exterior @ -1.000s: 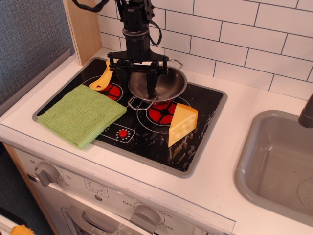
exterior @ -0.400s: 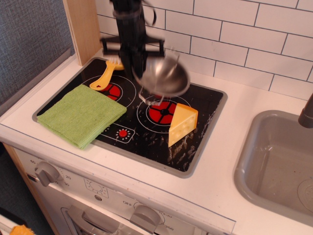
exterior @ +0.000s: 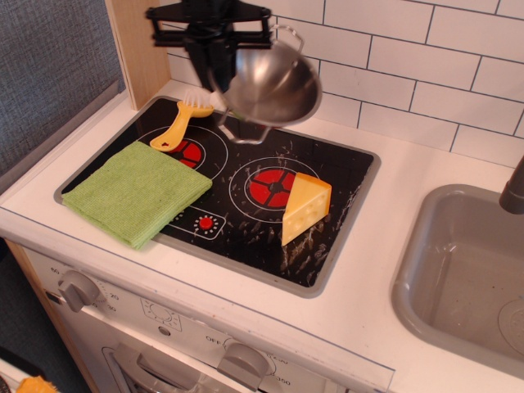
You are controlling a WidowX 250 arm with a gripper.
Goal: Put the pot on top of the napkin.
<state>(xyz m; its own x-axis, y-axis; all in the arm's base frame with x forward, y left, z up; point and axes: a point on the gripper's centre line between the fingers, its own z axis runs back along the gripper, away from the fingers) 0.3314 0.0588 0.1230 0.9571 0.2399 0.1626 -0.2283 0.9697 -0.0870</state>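
Note:
The shiny steel pot (exterior: 272,84) with wire loop handles hangs tilted in the air above the back of the black stovetop, its open inside facing the camera. My gripper (exterior: 219,61) is shut on the pot's left rim and holds it high, near the top of the view. The bright green napkin (exterior: 135,192) lies flat on the front left corner of the stovetop, below and to the left of the pot, with nothing on it.
A yellow cheese wedge (exterior: 304,207) stands on the right burner. A yellow-handled brush (exterior: 181,121) lies at the back left of the stovetop (exterior: 327,246). A wooden panel (exterior: 135,49) rises at the left, white tile wall behind, grey sink (exterior: 458,270) at the right.
The pot has been lifted off the right burner and raised, tilting as it rose. My gripper moved up with it and slightly left.

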